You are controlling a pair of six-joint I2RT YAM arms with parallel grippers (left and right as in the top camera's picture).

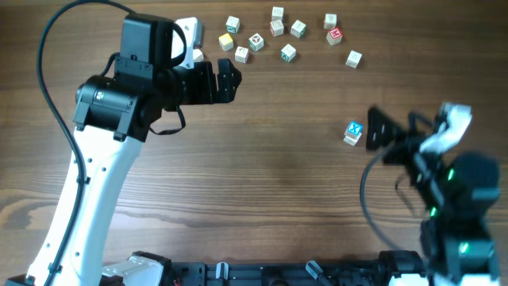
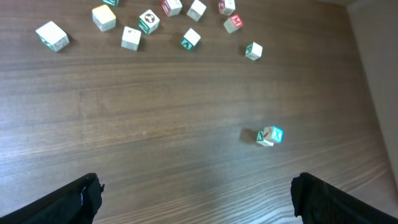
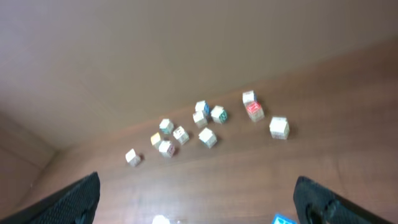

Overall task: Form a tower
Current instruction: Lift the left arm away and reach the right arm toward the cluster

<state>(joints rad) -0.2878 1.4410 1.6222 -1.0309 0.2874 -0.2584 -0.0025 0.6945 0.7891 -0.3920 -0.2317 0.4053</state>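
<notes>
1. Both sets of jaws are spread wide and hold nothing. In the left wrist view the black fingertips (image 2: 81,199) sit in the bottom corners, and the right wrist view shows its fingertips (image 3: 74,199) the same way.
2. The white and black left arm (image 1: 119,103) reaches in from the left, its jaws pointing right over the far part of the dark brown wood-grain surface (image 1: 262,183).
3. The black right arm (image 1: 464,191) stands at the right edge, its jaws pointing left.
4. The tower (image 1: 353,133), a short stack of small pale wooden cubes, stands just beside the tips of the right jaws. From overhead I see a blue-marked face on top. From the left wrist the tower (image 2: 268,135) shows green and blue marks. I cannot count its cubes for sure.
5. The loose pale wooden cubes with coloured marks (image 1: 288,52) lie scattered along the far edge, well apart from the tower.
6. The nearest loose cube (image 1: 241,54) lies just beside the tips of the left jaws.
7. A red-marked cube (image 1: 335,35) lies toward the right end of the scatter, with one pale cube (image 1: 353,58) nearer the tower.
</notes>
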